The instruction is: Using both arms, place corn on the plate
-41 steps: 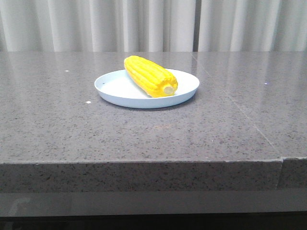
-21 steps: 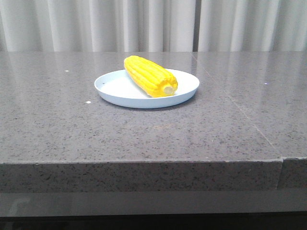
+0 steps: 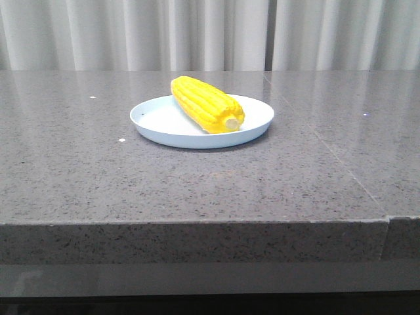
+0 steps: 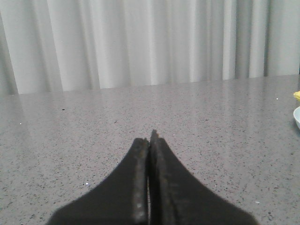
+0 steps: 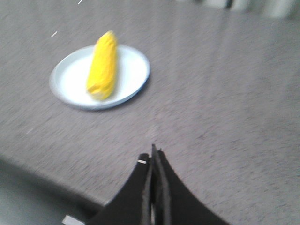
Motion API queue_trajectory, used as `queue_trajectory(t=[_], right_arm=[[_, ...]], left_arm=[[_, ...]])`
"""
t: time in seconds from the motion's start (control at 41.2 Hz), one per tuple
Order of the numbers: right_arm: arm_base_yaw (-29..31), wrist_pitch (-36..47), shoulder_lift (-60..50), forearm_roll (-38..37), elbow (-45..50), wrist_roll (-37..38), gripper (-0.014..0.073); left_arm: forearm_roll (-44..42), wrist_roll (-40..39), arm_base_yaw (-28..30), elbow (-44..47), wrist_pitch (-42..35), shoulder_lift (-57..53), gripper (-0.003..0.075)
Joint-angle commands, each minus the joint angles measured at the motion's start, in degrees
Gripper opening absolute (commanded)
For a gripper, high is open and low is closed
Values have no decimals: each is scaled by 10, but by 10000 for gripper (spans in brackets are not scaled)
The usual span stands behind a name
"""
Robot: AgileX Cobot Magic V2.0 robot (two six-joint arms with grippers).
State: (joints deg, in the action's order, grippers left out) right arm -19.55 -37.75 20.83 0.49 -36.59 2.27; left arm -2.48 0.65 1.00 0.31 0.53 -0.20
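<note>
The yellow corn (image 3: pixel 207 104) lies on the pale blue-white plate (image 3: pixel 157 123) in the middle of the grey stone table, its pale stub end toward the front right. In the right wrist view the corn (image 5: pixel 102 64) rests on the plate (image 5: pixel 131 70), far from my right gripper (image 5: pixel 153 157), which is shut and empty near the table's front edge. My left gripper (image 4: pixel 149 140) is shut and empty over bare table; the plate's rim (image 4: pixel 297 117) and a bit of corn (image 4: pixel 297 95) show at that view's edge. Neither gripper shows in the front view.
The grey speckled table (image 3: pixel 210 184) has a front edge (image 3: pixel 197 223) and a seam on its right side (image 3: pixel 341 157). White curtains (image 3: pixel 210 33) hang behind the table.
The plate and corn sit a hair further right in the front view, likely a slight camera shift. Nothing else has visibly changed.
</note>
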Motion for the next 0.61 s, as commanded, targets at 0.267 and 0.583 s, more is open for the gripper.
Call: queue_trajectory(t=[0.267,0.583], right_arm=[[171,300,-186,-8,266,-5,-68],[201,382,-222,-8,372,-5,-68]], left_arm=[[5,1,1,2,-43,-11,-20],[5,1,1,2,-41,-11,-20]])
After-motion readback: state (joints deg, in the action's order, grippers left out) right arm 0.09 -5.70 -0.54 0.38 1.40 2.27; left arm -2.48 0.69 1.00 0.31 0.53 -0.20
